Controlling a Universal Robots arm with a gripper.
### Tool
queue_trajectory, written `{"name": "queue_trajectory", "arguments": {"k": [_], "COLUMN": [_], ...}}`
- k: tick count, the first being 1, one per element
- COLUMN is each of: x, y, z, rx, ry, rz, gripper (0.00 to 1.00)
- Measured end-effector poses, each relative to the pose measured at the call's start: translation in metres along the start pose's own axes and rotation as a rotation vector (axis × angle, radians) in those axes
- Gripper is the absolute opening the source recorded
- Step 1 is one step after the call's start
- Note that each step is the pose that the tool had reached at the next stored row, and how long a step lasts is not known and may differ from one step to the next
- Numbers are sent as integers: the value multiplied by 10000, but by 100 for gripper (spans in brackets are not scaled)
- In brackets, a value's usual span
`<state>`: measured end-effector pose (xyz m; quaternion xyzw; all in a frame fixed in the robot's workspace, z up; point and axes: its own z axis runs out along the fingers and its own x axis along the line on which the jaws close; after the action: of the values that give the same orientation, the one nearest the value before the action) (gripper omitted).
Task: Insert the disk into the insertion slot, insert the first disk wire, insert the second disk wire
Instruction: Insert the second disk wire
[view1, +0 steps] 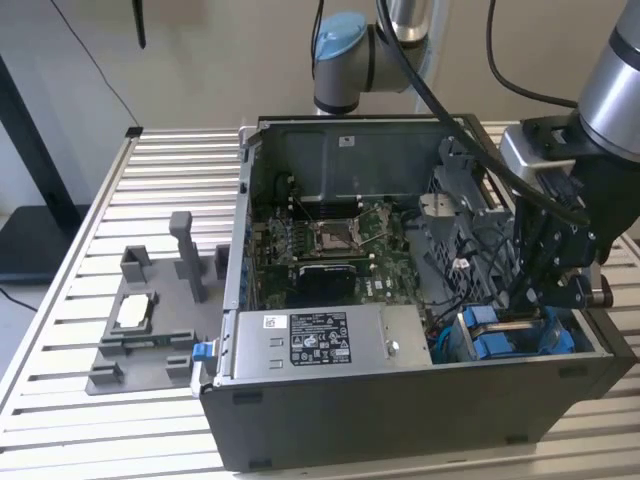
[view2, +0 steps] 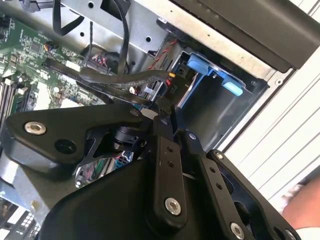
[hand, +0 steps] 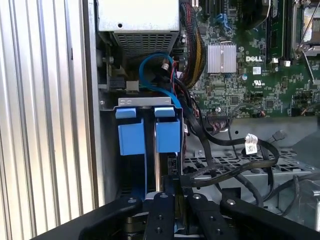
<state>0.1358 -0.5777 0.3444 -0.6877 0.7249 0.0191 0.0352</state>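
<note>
Case (view1: 420, 420) lies open on the slatted counter (view1: 90, 250). The arm comes down into the case's near corner on the exterior view's right. Gripper (view1: 520, 302) (view2: 164, 116) (hand: 175, 186) hangs right at the drive cage.

Jaws: narrow, tips almost together in both wrist views. Cannot tell whether they pinch a wire.

Disk (hand: 167, 135) (view1: 490, 347): seated in the slot (hand: 147, 102), blue frame showing at the cage mouth.

Wires: a blue cable (hand: 150, 65) loops just beyond the cage mouth. Black wires (hand: 235, 160) run up to the jaw tips. One carries a white tag (hand: 251, 145), print too small to read.

Labels: the power supply (view1: 320, 340) has a black label with white print and symbols. The motherboard (view1: 330, 245) bears white lettering.

Edges and room: the cage stands just beside the case wall (hand: 92, 125), with bare counter slats beyond it. The black wires crowd the cage's other side. On the exterior view's left, a grey fixture (view1: 150, 340) holding a chip (view1: 135, 312) sits well apart from the gripper.
</note>
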Motion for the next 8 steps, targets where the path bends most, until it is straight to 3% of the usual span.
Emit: {"name": "queue_trajectory", "arguments": {"k": [8], "x": [1], "y": [-3], "z": [19], "rx": [4], "ry": [-3], "rz": [-1], "gripper": [16]}}
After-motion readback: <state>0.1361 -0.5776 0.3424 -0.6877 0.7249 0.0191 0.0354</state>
